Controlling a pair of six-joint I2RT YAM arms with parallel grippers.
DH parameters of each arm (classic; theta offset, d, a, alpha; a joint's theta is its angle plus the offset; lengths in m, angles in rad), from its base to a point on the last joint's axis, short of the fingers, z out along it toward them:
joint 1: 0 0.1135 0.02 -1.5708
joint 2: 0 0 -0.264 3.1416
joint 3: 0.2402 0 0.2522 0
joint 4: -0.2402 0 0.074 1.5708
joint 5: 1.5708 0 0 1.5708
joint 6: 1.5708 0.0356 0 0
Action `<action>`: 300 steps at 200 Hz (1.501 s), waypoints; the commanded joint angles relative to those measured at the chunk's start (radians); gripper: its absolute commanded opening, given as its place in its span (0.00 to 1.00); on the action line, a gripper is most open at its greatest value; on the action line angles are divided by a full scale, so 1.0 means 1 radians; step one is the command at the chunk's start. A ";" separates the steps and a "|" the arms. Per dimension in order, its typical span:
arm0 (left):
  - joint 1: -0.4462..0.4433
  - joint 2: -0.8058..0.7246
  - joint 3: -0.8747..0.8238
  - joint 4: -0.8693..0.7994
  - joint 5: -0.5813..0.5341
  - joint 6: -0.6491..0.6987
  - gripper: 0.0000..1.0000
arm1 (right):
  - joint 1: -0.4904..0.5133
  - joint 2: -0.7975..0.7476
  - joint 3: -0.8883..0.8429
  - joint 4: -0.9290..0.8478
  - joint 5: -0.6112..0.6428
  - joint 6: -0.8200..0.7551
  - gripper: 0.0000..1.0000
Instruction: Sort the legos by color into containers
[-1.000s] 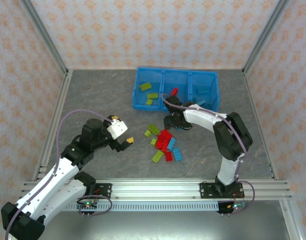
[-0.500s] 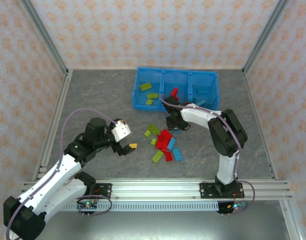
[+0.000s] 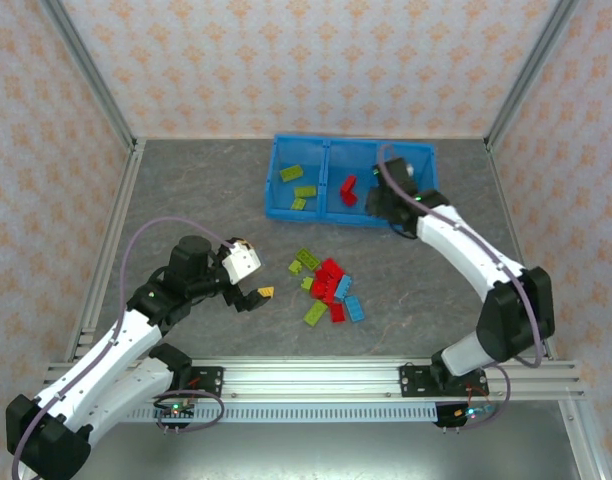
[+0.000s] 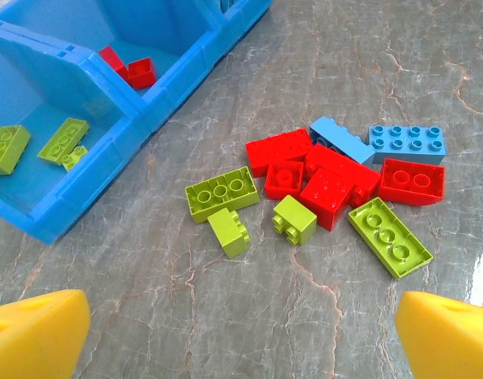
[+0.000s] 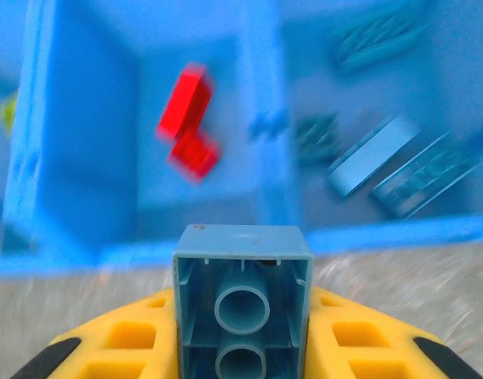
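Observation:
My right gripper [image 3: 388, 204] hangs over the front wall of the blue bin [image 3: 278, 176], shut on a light blue lego [image 5: 243, 294] whose hollow underside faces the wrist camera. Below it lie two red legos [image 5: 188, 126] in the middle container and several light blue legos [image 5: 382, 158] in the right one. Yellow-green legos [image 3: 298, 186] lie in the left container. A loose pile of red, yellow-green and light blue legos [image 3: 328, 286] sits on the table. My left gripper [image 3: 250, 296] stands open to the left of the pile [image 4: 328, 181], nothing between its fingers.
The grey marbled table [image 3: 196, 200] is fenced by a metal frame and patterned walls. In the left wrist view the bin's near corner [image 4: 60, 221] lies left of the pile. The bin stands at the back centre.
My right gripper shut on a light blue lego at the pile and swung with it back to the bin's front edge. The left arm shifted slightly and stays open.

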 commanded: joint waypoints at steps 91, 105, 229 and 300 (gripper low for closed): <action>-0.004 -0.001 -0.008 0.121 -0.192 -0.116 1.00 | -0.233 0.444 0.408 -0.029 -0.017 0.016 0.53; -0.005 0.006 -0.008 0.127 -0.203 -0.127 1.00 | -0.233 0.408 0.399 -0.033 -0.011 0.021 0.58; -0.139 0.624 0.484 -0.226 -0.321 -0.848 0.83 | -0.092 0.033 0.269 -0.315 -0.590 -0.135 0.74; -0.217 0.884 0.506 -0.157 -0.361 -0.814 0.68 | -0.020 0.081 0.311 -0.494 -0.721 -0.267 0.88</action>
